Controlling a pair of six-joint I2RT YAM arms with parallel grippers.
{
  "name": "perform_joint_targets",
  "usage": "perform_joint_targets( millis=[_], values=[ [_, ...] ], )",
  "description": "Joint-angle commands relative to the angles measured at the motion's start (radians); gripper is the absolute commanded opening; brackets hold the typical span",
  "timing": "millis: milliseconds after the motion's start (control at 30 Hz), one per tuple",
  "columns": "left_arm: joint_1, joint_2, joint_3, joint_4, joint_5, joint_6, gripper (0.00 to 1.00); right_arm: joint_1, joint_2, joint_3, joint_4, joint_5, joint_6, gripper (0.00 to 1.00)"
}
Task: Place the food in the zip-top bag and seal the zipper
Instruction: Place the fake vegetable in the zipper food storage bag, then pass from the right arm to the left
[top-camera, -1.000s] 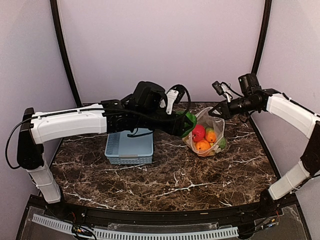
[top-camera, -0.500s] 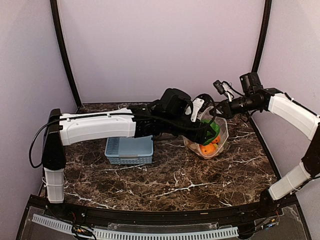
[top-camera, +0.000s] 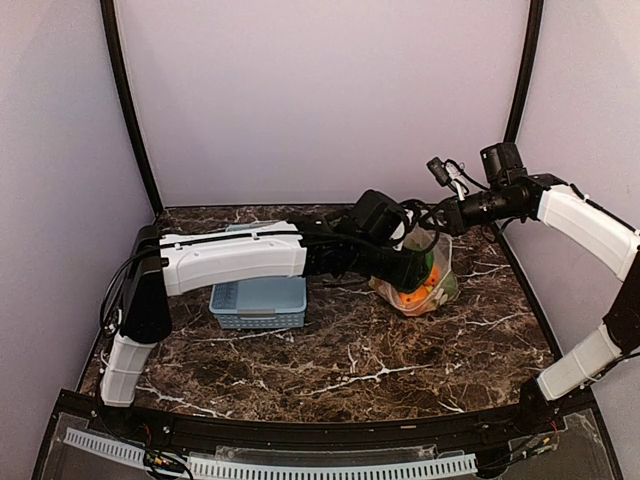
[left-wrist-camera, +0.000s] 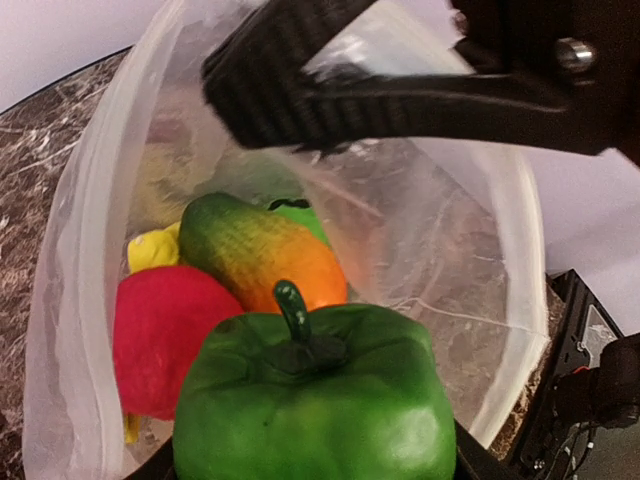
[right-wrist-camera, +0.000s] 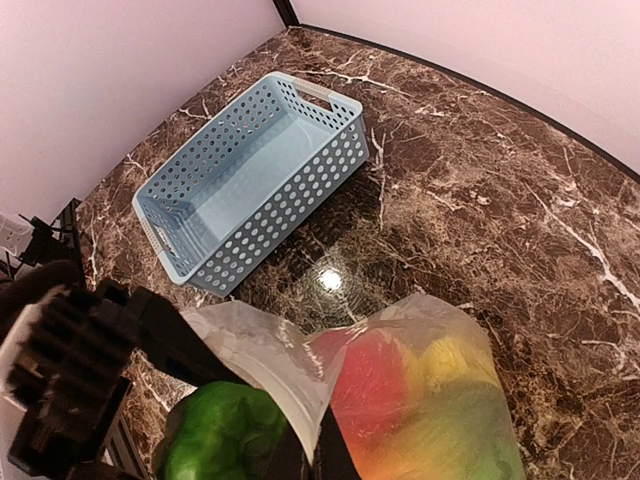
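Note:
The zip-top bag (top-camera: 440, 268) stands open at the table's back right. It holds a red apple (left-wrist-camera: 165, 335), an orange-green fruit (left-wrist-camera: 265, 255) and a yellow piece (left-wrist-camera: 152, 250). My left gripper (top-camera: 418, 262) is shut on the green pepper (left-wrist-camera: 315, 405) and holds it in the bag's mouth. My right gripper (top-camera: 442, 218) is shut on the bag's top rim (right-wrist-camera: 290, 385), by the zipper strip, and holds the mouth up and open. The pepper (right-wrist-camera: 225, 430) and the bagged fruit (right-wrist-camera: 420, 400) show in the right wrist view.
The light-blue slotted basket (top-camera: 258, 298) sits on the marble table (top-camera: 330, 360) left of the bag, with nothing in it (right-wrist-camera: 250, 175). My left arm (top-camera: 235, 260) stretches over the basket's back edge.
My left arm has carried the green pepper rightward and down into the bag's mouth. My right gripper has kept its hold on the bag's rim.

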Motion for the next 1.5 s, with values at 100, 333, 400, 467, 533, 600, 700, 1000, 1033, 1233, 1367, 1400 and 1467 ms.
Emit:
perform_joint_targets(
  millis=[100,333,400,467,533,600,700,1000,1033,1233,1367,1400,1467],
  values=[
    [0.017,0.052,0.065,-0.074,-0.104,-0.099,0.76,0.002,-0.028,0.018,0.026,-0.067,0.022,0.0],
    [0.04,0.053,0.078,-0.001,-0.017,-0.122,0.99,0.003,-0.023,0.011,0.034,-0.064,0.024,0.0],
    [0.041,0.045,0.095,-0.005,-0.007,-0.105,0.99,0.002,-0.023,0.009,0.037,-0.06,0.023,0.0],
    [0.041,0.03,0.108,-0.004,0.02,-0.086,0.99,0.003,-0.019,0.009,0.037,-0.047,0.018,0.0],
    [0.041,0.002,0.112,-0.002,0.046,-0.063,0.99,0.002,-0.017,0.009,0.037,-0.039,0.013,0.0],
    [0.041,-0.037,0.105,-0.001,0.074,-0.027,0.99,0.003,-0.013,0.006,0.036,-0.037,0.005,0.0],
    [0.039,-0.138,0.04,0.045,0.099,0.048,0.99,0.001,-0.013,0.003,0.037,-0.04,-0.007,0.0],
    [0.048,-0.511,-0.53,0.288,0.032,0.303,0.99,0.003,-0.033,-0.017,0.007,-0.058,-0.102,0.0],
    [0.05,-0.529,-0.558,0.287,0.003,0.312,0.99,0.003,-0.036,-0.017,0.001,-0.061,-0.114,0.0],
    [0.057,-0.618,-0.802,0.377,0.045,0.455,0.97,0.003,-0.016,0.01,-0.033,-0.072,-0.134,0.0],
    [0.058,-0.573,-0.82,0.419,0.06,0.507,0.82,0.005,0.006,0.028,-0.046,-0.092,-0.133,0.0],
    [0.058,-0.555,-0.821,0.44,0.057,0.521,0.77,0.006,0.009,0.031,-0.05,-0.097,-0.133,0.0],
    [0.058,-0.53,-0.827,0.479,0.041,0.554,0.74,0.007,0.013,0.034,-0.057,-0.114,-0.142,0.0]
  ],
)
